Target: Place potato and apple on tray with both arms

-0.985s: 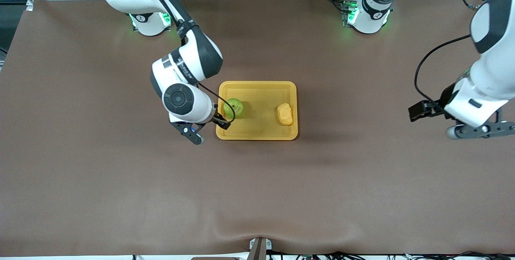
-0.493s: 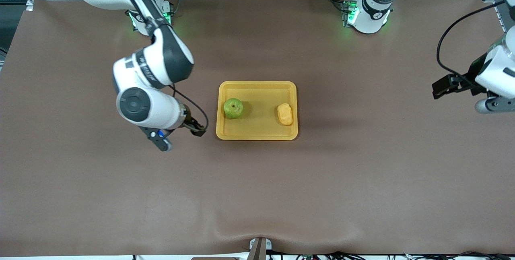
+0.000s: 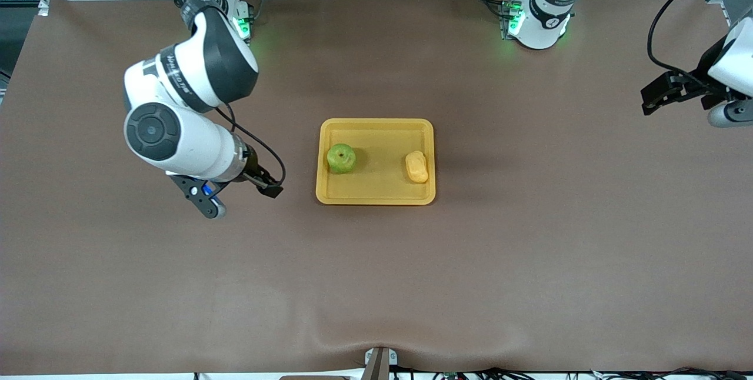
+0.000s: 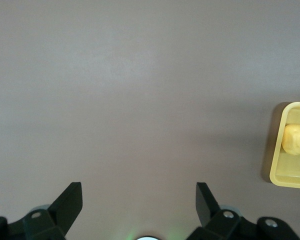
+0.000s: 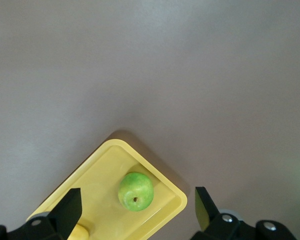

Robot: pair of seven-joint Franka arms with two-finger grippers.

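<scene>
Both pieces sit on the tray (image 3: 376,127) mid-surface — apple (image 3: 341,158) toward the right arm's end, potato (image 3: 417,166) toward the left arm's end, well apart. Right gripper (image 5: 137,212) hangs over bare surface (image 3: 376,286) beside the tray on the right arm's side, jaws released, nothing between them. Left gripper (image 4: 139,202) is up over the surface near the left arm's end, well away from the tray — jaws spread wide, empty.
</scene>
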